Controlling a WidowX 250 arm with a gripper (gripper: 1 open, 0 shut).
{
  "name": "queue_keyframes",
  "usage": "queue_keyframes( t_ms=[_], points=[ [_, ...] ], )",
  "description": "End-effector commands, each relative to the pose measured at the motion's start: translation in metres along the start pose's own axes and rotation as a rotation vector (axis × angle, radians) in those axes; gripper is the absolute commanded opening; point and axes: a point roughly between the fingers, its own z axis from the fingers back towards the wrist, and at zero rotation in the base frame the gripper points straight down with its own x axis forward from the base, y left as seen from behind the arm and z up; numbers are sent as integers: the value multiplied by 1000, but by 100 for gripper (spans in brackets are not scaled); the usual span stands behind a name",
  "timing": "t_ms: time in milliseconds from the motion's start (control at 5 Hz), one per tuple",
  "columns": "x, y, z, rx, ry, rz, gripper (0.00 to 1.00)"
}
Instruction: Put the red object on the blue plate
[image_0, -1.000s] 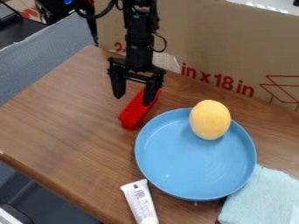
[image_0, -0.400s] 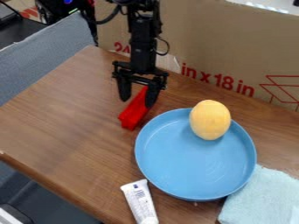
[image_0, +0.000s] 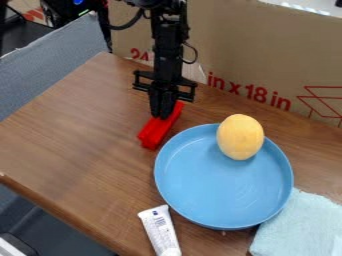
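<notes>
**Jaws close on the red bar beside the plate**

The black two-fingered gripper (image_0: 163, 104) now stands with its jaws drawn together over the upper end of the bright red, long, narrow plastic bar (image_0: 159, 128). A moment ago those same jaws were spread wide on either side of the bar; now they are pinched in as far as they go, apparently clamped on the bar's narrow width. The arm points almost straight down and sits low over the brown wooden table (image_0: 74, 130).

The bar lies on the table, just beside the left rim of the large round light-blue plate (image_0: 201, 190), not yet on it. A round yellow-orange fruit (image_0: 241, 136) sits in the plate's far half, leaving the near half free.

The closing marks the grasp step. What likely remains is lifting the bar, carrying it rightward over the rim, and setting it down clear of the fruit.
</notes>
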Motion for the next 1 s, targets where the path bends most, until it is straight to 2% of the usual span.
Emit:
queue_keyframes(
  t_ms=[0, 200, 400, 600, 800],
  points=[
    [-6, 10, 43, 11, -83, 12, 0],
    [-18, -1, 53, 30, -84, 25, 0],
    [-29, -6, 68, 31, -98, 36, 0],
    [-29, -6, 75, 30, -102, 38, 0],
    [-26, -5, 72, 36, -95, 29, 0]
  ],
)
